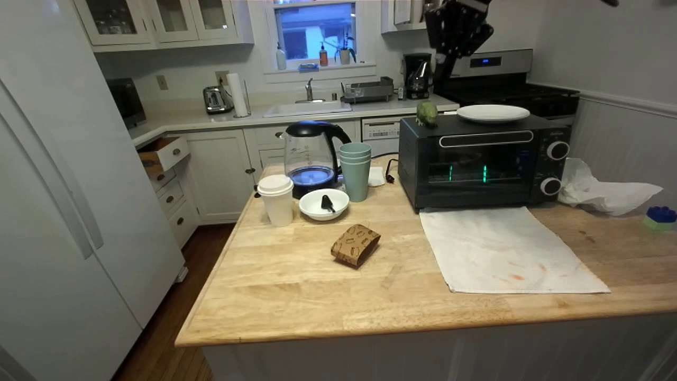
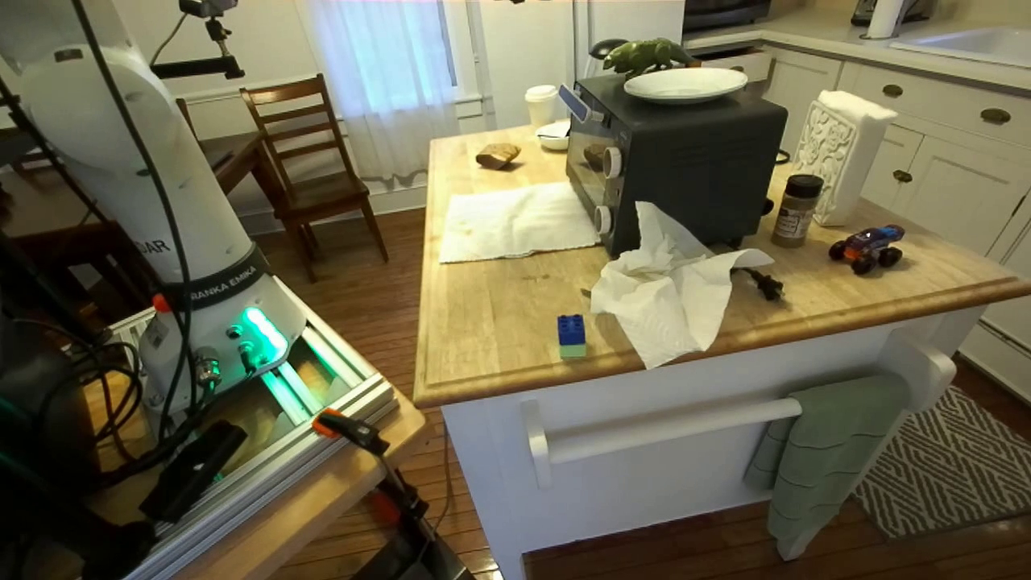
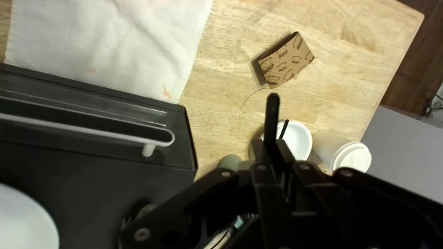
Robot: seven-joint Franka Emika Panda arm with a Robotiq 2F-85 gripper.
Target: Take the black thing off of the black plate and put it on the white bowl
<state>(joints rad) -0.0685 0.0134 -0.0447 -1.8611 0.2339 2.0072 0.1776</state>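
The small white bowl [image 1: 312,204] stands on the wooden counter beside the white lidded cup. It also shows in the wrist view [image 3: 299,140] and partly behind the oven in an exterior view [image 2: 552,143]. A small black utensil [image 1: 327,202] lies in it. My gripper [image 1: 442,57] is high above the counter, toward the oven side. In the wrist view my gripper [image 3: 272,149] is shut on a long black thing [image 3: 272,116] with a rounded end, which points past the jaws and overlaps the bowl in that picture. No black plate shows.
A black toaster oven [image 1: 476,174] carries a white plate [image 1: 493,113] and a green dinosaur figure [image 1: 427,113]. Near the bowl stand a kettle [image 1: 309,156], green stacked cups [image 1: 356,180], the white cup [image 1: 277,203] and a brown cardboard sleeve [image 1: 355,244]. A white towel [image 1: 508,251] lies before the oven.
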